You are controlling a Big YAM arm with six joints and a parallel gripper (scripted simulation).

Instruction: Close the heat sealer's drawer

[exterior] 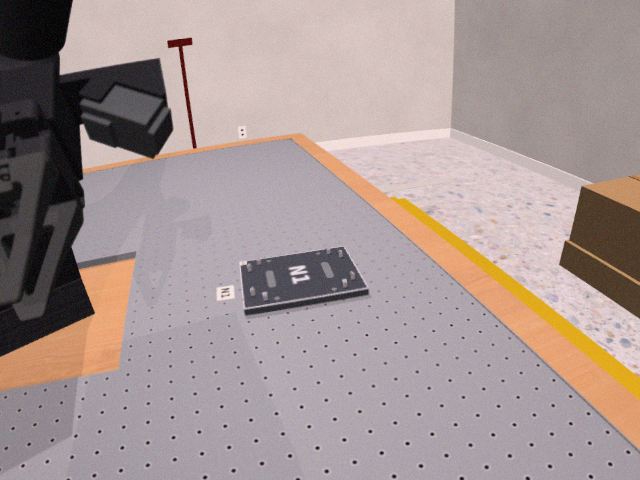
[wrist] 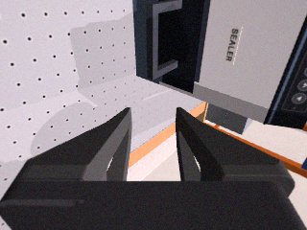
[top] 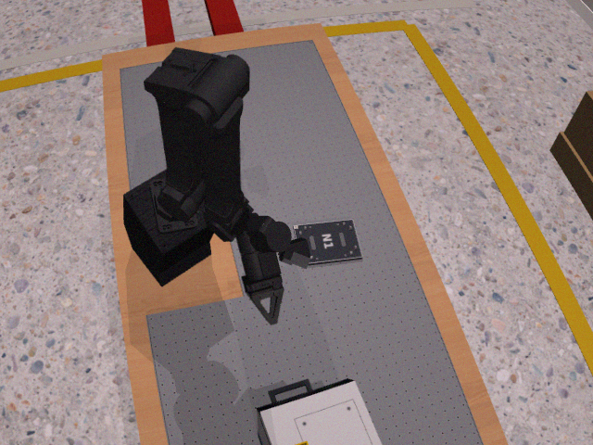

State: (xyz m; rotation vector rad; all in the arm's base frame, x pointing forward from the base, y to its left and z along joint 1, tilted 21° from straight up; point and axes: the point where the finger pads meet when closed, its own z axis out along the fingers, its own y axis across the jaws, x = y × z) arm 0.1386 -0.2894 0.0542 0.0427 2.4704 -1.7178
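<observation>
The heat sealer (top: 330,412) (wrist: 254,48) is a pale box at the bottom edge of the top view, cut off there, and at the upper right in the wrist view. Its dark drawer front with the handle (top: 289,387) (wrist: 154,40) faces the arm and shows close against the body; any small gap cannot be told. The light, plate, seal sheet and sealing frame do not show. My gripper (top: 272,321) (wrist: 153,115) is partly open and empty, short of the handle and touching nothing. The exterior view does not show the sealer.
A dark flat N1 plate (top: 327,241) (exterior: 305,279) lies on the perforated grey mat beside the arm, with a small N1 label (exterior: 225,292) near it. The bench has a wooden rim (top: 421,248) (exterior: 439,253). Brown boxes (top: 576,138) (exterior: 610,222) stand beyond the bench on the right.
</observation>
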